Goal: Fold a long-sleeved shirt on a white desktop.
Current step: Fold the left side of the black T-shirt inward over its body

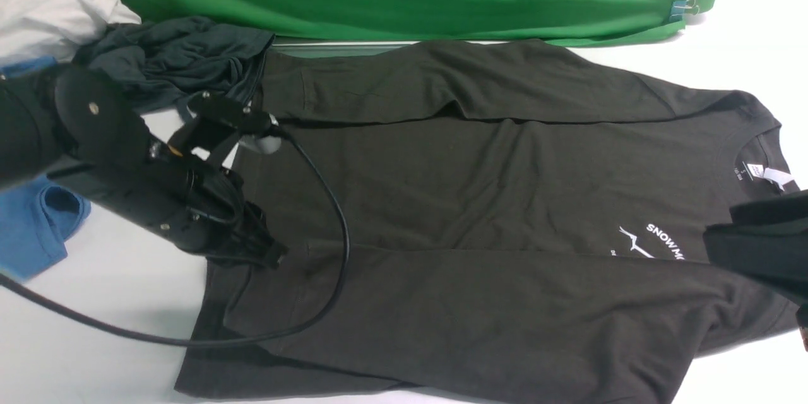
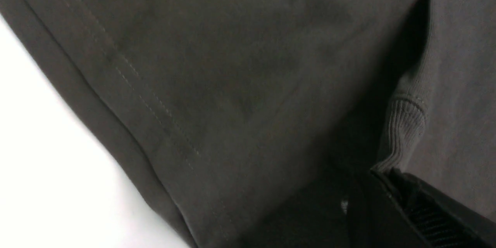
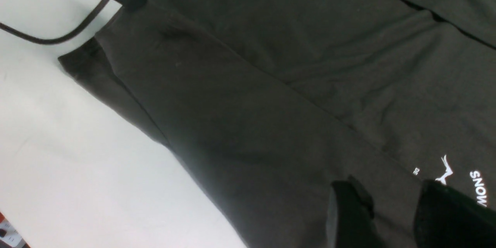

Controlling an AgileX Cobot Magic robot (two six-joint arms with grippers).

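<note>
A: Where's the shirt (image 1: 480,189)?
B: Flat on the desk (image 1: 95,372), collar (image 1: 754,139) at 3 o'clock, hem (image 2: 128,81) at 9, both sleeves (image 1: 480,82) laid in across the body so the width is narrowed for folding.
A: And the left gripper (image 1: 273,257)?
B: At 9 o'clock, jaws closed. The near sleeve's cuff (image 2: 403,131) runs straight into them, so I judge it pinched, likely to tidy that end.
A: The right gripper (image 3: 387,201)?
B: At 4 o'clock by the print (image 1: 666,237), jaws part open, nothing between them. It hangs over the shoulder, placed to take that end.
</note>
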